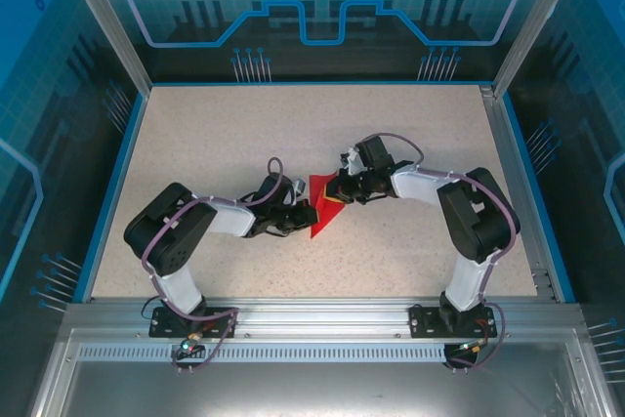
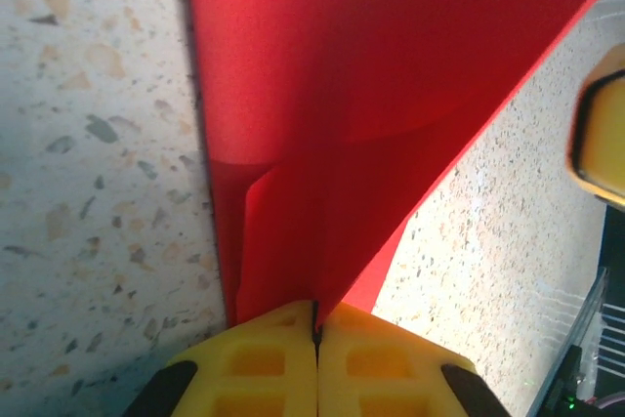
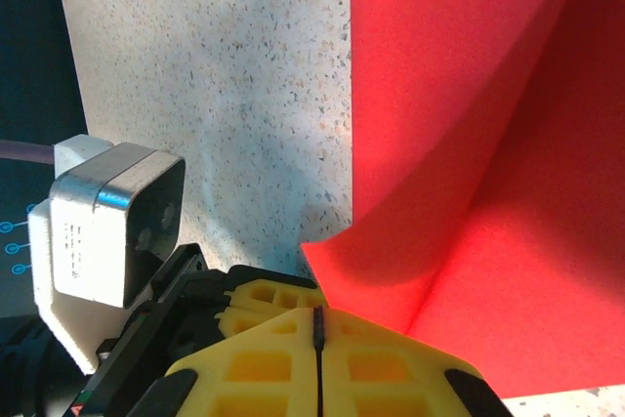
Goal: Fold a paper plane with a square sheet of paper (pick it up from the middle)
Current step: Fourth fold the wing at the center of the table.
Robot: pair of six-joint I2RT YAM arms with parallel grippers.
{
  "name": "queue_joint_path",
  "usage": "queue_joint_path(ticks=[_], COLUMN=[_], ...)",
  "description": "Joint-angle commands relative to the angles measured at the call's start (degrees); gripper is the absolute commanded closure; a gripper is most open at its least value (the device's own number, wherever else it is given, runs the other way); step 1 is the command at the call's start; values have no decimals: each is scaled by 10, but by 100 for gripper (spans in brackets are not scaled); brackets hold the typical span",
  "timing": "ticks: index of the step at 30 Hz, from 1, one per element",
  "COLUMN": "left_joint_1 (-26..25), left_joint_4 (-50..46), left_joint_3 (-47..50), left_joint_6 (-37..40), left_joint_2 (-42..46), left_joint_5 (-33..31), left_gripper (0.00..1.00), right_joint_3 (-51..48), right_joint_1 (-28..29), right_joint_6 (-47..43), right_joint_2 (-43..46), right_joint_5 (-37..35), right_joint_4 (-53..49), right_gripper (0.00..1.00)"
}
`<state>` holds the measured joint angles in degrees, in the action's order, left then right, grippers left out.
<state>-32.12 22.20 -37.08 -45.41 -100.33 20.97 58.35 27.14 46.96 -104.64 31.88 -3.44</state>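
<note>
The left gripper has its pads pressed together on a folded edge of the red sheet of paper, which fans away over the table. The right gripper is also closed, with the sheet's curled corner against its tips; whether it pinches the sheet is unclear.

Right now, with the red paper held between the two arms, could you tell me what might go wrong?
1. The left gripper and right gripper both look shut on the sheet of paper; pulling apart could tear it.
2. The sheet is bowed, not flat, so a crease might set crooked.
</note>
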Motion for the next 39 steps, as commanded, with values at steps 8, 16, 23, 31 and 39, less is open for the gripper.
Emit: queue_joint_path(ticks=[8,16,23,31,39], left_joint_1=[12,15,16,20,27], left_joint_4=[50,53,49,52,85], left_joint_3=[33,43,39,44,60], left_joint_6=[-62,-77,-73,-105,-155], left_joint_2=[-4,-3,1,-2,-14], left_joint_5=[10,3,3,4,6], left_gripper=[94,92,89,98,99], right_joint_3=[39,52,58,66,79], right_joint_1=[12,15,16,16,17], right_joint_6=[14,13,12,8,6], right_joint_2=[-41,-68,-74,-82,-96], right_joint_5=[22,27,22,22,37], right_joint_4=[15,13,7,-2,-2], right_gripper=[93,93,93,93,92])
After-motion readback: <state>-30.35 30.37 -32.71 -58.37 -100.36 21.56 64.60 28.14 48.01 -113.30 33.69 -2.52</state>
